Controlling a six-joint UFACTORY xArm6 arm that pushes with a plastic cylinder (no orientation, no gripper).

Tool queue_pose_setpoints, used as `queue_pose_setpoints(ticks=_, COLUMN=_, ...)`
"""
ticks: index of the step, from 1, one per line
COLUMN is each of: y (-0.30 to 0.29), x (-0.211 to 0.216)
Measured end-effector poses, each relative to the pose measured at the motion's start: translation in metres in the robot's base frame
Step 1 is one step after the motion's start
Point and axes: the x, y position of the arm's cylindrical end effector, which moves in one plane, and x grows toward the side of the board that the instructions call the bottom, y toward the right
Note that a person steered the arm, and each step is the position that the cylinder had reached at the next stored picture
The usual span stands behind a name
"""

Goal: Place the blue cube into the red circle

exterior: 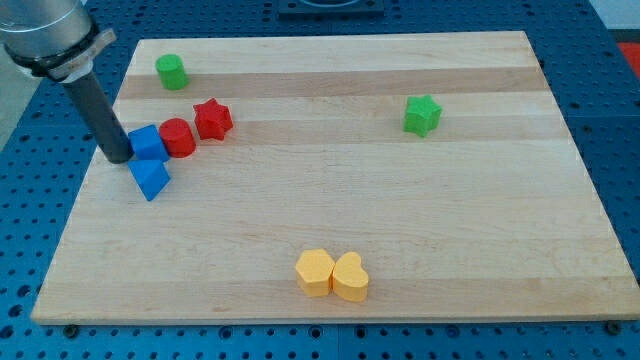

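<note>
The blue cube (147, 142) sits near the board's left edge, touching the red circle (179, 137) on its right. My tip (119, 158) rests against the cube's left side. The dark rod rises from it toward the view's top left. A second blue block, wedge-like (151, 178), lies just below the cube and touches it. A red star (212, 119) sits right of the red circle, touching it or nearly so.
A green cylinder (172, 71) stands near the top left. A green star (422, 115) lies at the right. A yellow hexagon-like block (315, 272) and a yellow heart (350, 277) sit together near the bottom edge of the wooden board (330, 190).
</note>
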Motion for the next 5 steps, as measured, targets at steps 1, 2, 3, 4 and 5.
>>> queue_pose_setpoints(ticks=1, y=0.02, x=-0.013)
queue_pose_setpoints(ticks=2, y=0.033, x=-0.028)
queue_pose_setpoints(ticks=3, y=0.031, x=-0.03)
queue_pose_setpoints(ticks=4, y=0.031, x=-0.061)
queue_pose_setpoints(ticks=5, y=0.05, x=-0.095)
